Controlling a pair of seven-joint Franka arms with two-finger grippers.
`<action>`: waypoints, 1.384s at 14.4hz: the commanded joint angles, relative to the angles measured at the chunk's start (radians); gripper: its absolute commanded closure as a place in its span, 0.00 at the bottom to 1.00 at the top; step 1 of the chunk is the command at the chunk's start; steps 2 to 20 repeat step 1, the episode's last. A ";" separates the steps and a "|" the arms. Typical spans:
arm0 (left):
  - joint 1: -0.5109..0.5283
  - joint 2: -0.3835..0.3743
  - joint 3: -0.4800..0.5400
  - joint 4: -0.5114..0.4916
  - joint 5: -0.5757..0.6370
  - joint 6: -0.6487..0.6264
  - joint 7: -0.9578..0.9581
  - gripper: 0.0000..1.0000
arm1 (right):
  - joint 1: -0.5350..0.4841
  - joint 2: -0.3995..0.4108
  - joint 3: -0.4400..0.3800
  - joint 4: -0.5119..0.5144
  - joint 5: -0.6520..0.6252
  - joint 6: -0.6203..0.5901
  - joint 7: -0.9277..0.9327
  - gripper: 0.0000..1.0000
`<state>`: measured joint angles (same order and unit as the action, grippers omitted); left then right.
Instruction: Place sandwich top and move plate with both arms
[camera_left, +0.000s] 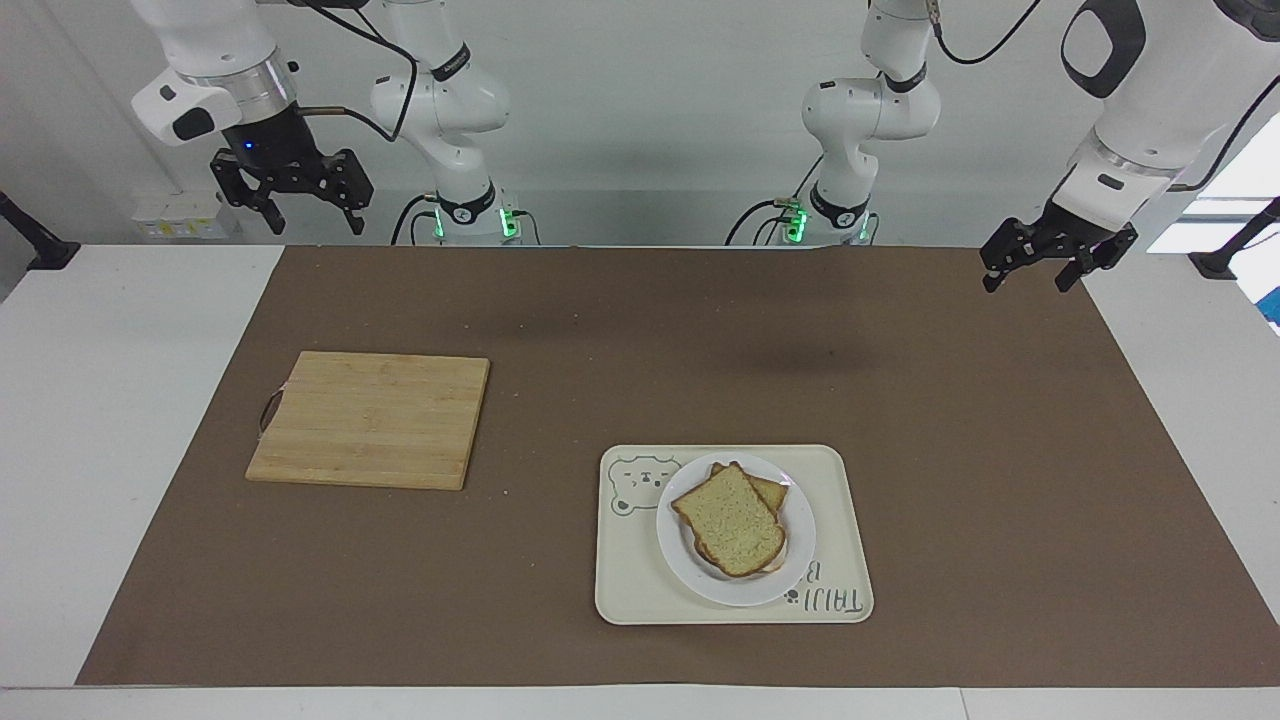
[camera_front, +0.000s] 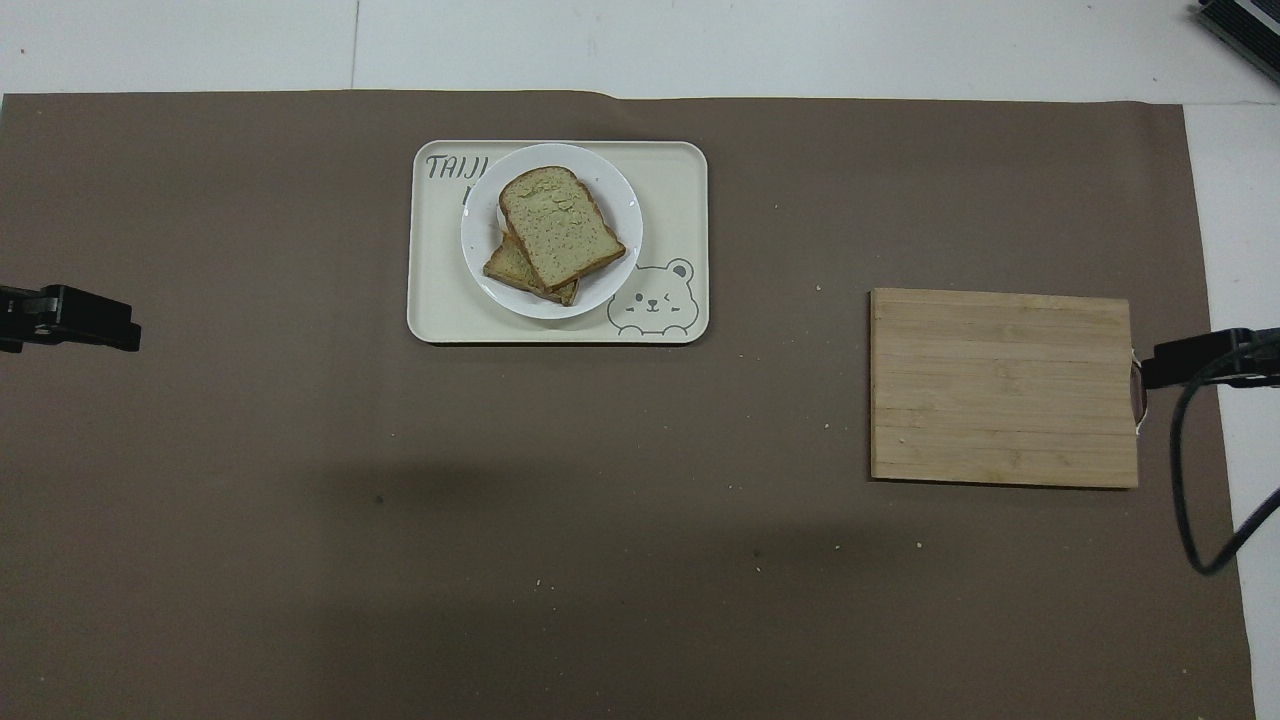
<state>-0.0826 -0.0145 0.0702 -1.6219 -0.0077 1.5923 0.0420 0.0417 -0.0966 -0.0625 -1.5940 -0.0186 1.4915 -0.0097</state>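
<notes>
The sandwich top (camera_left: 731, 521) (camera_front: 560, 227), a pale speckled slice with a brown crust, lies askew on a lower slice on the small white plate (camera_left: 795, 555) (camera_front: 480, 235). The plate rests on the cream bear tray (camera_left: 840, 600) (camera_front: 680, 180). My left gripper (camera_left: 1030, 270) (camera_front: 130, 332) hangs open and empty in the air over the mat's side at the left arm's end. My right gripper (camera_left: 305, 210) hangs open and empty, high above the table's edge at the right arm's end; only its tip (camera_front: 1150, 372) shows from overhead.
A bamboo cutting board (camera_left: 370, 418) (camera_front: 1003, 387) lies on the brown mat (camera_left: 620, 330) toward the right arm's end, nearer to the robots than the tray. A black cable (camera_front: 1195, 480) loops beside the board.
</notes>
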 joint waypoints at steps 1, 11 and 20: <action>-0.002 -0.022 -0.001 -0.023 0.023 -0.015 0.009 0.00 | -0.013 -0.015 0.007 -0.020 0.020 0.016 0.011 0.00; -0.002 -0.022 -0.001 -0.023 0.023 -0.015 0.009 0.00 | -0.013 -0.015 0.007 -0.020 0.020 0.016 0.011 0.00; -0.002 -0.022 -0.001 -0.023 0.023 -0.015 0.009 0.00 | -0.013 -0.015 0.007 -0.020 0.020 0.016 0.011 0.00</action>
